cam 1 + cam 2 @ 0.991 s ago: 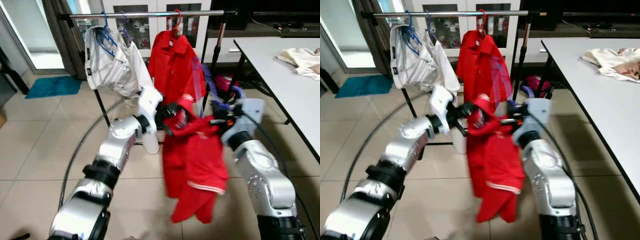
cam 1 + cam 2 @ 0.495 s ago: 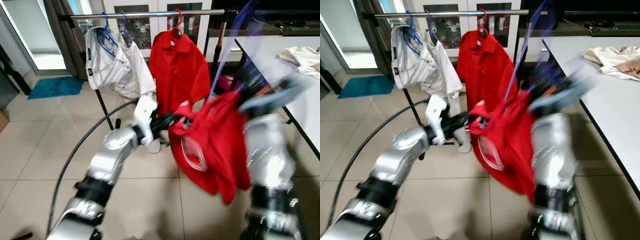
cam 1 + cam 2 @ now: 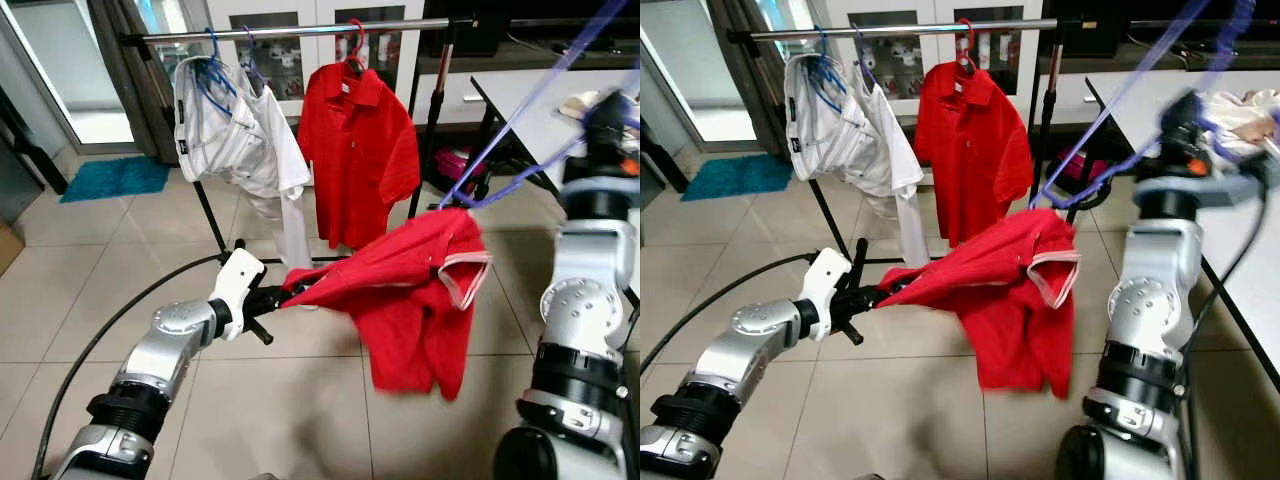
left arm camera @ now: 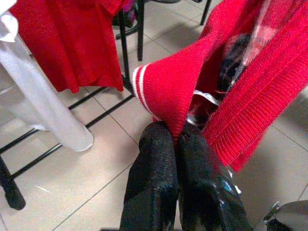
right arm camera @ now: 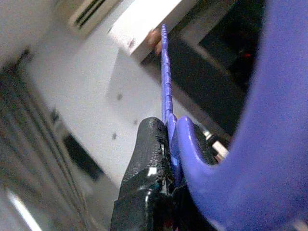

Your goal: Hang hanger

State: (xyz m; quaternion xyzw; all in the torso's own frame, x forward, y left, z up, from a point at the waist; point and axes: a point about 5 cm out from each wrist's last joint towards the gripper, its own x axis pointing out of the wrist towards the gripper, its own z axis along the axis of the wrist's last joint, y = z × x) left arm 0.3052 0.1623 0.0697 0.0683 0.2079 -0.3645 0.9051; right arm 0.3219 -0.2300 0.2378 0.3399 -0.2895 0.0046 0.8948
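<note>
Change: since a second ago the right arm has swung up and out, stretching the shirt between both arms.
Left gripper (image 4: 175, 139): jaws pinched on the red shirt (image 3: 400, 290) collar, low over the floor.
Hanger (image 3: 520, 120): purple, still threaded in the collar, well short of the rail (image 3: 300, 30).
Right gripper (image 5: 166, 132): raised, jaws clamped on the hanger.

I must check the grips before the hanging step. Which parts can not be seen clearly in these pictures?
- Hanger hook: cut off by the top edge of the eye views.
- Right gripper: blurred in the eye views; the right wrist view shows little beyond the hanger.
- Hanger inside the shirt: hidden by cloth.
- Things in the cabinet: too small.
</note>
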